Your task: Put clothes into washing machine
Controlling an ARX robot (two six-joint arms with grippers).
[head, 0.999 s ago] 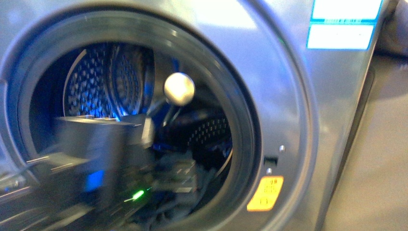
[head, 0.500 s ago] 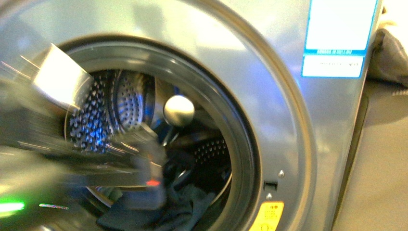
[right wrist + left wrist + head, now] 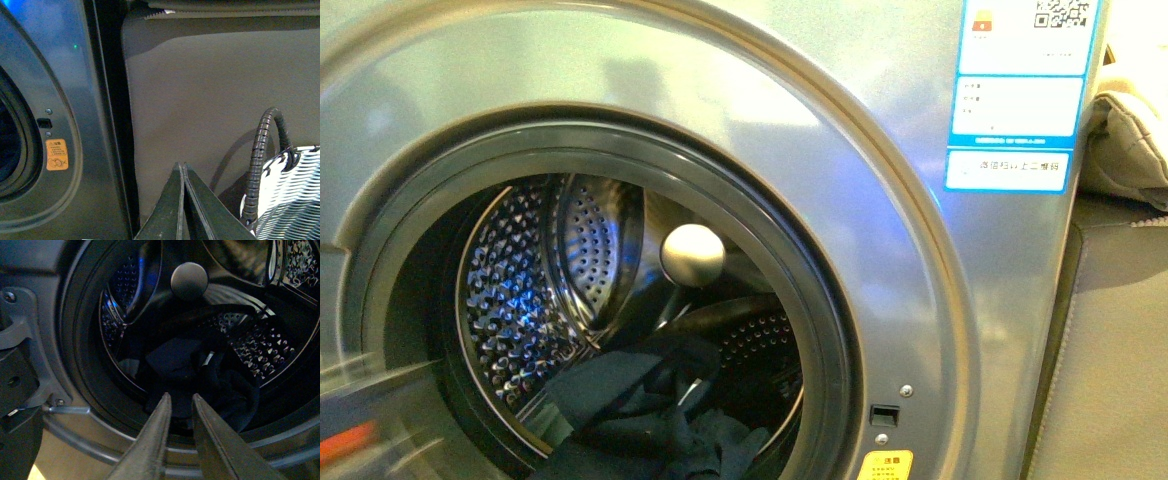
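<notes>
The left gripper [image 3: 179,405] is seen just in front of the porthole, its fingers slightly parted with nothing pinched between them. The right gripper [image 3: 183,172] is pressed together, empty, to the right of the washing machine [image 3: 880,200], near a woven basket [image 3: 290,200]. The clothes [image 3: 650,415] lie crumpled at the bottom of the drum [image 3: 520,290], near its mouth. A beige cloth [image 3: 1130,140] is seen at the far right.
</notes>
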